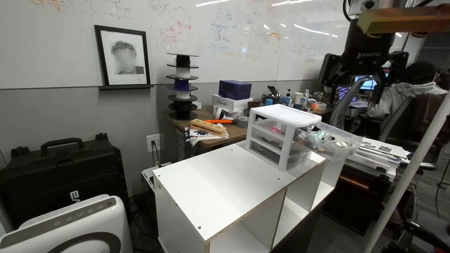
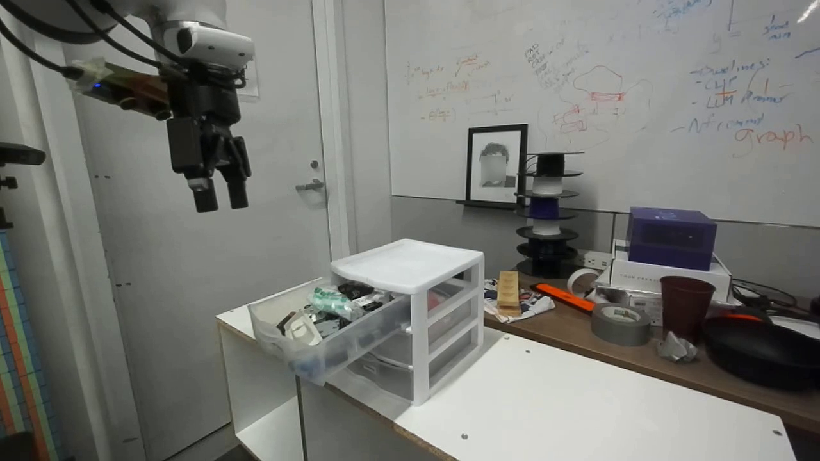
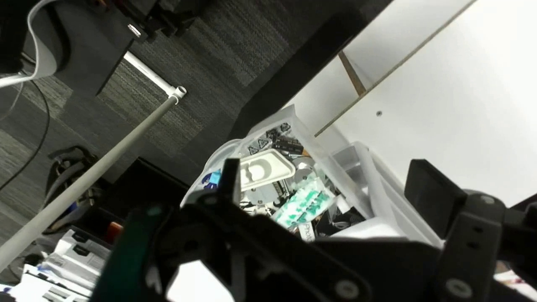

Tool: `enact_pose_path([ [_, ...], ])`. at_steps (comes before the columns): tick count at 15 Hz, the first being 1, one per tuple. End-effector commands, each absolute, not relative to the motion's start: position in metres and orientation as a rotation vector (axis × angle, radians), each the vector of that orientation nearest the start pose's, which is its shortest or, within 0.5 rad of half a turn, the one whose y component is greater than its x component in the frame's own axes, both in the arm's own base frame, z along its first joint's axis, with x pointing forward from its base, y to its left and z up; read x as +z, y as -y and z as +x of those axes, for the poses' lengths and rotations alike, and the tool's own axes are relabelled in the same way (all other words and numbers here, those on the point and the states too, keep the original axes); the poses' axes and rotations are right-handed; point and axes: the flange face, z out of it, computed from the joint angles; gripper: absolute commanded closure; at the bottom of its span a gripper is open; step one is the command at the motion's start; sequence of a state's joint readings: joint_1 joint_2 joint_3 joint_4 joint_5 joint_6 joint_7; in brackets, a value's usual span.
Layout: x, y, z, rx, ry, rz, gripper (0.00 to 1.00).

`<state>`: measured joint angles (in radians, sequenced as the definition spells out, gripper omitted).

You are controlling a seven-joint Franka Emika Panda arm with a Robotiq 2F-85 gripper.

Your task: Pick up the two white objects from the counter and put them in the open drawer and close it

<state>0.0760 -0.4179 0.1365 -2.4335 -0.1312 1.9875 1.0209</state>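
My gripper (image 1: 352, 96) is open with nothing between its fingers. It hangs high above the drawer side of the unit, and it also shows in an exterior view (image 2: 221, 197) and the wrist view (image 3: 329, 184). The translucent top drawer (image 1: 339, 154) is pulled out of the white drawer unit (image 2: 416, 262). Its side wall also shows in an exterior view (image 2: 359, 346). It holds mixed small items, a green-and-white packet (image 3: 305, 205) and a cream moulded tray (image 3: 268, 167). The unit stands on the white counter (image 1: 218, 189). The two pale oval lumps do not show; they are hidden or out of view.
A wooden desk (image 2: 570, 326) beside the counter carries tape, a dark red cup (image 2: 687, 307), a crumpled grey piece (image 2: 677, 347) and boxes. A spool stack (image 1: 182, 88) stands on it. A pale pole (image 1: 404, 175) rises near the drawer side. The counter has open compartments below.
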Motion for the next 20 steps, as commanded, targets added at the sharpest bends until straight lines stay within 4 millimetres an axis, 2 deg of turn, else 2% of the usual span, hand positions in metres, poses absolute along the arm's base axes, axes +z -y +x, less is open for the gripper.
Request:
enact_pose_path([
  [1,0.458,-0.075,0.38,-0.046,-0.924,-3.111,0.0],
  [8,0.45,-0.065,0.328,0.247,-0.363,-3.15,0.0],
  [10,0.444,-0.057,0.321,0.377,-0.216,-3.203,0.0],
  [12,0.431,-0.044,0.317,0.453,-0.201,-3.282,0.0],
  [16,0.397,-0.012,0.322,0.466,-0.258,-3.406,0.0],
  [20,0.363,0.004,0.342,0.335,-0.251,-3.45,0.0],
])
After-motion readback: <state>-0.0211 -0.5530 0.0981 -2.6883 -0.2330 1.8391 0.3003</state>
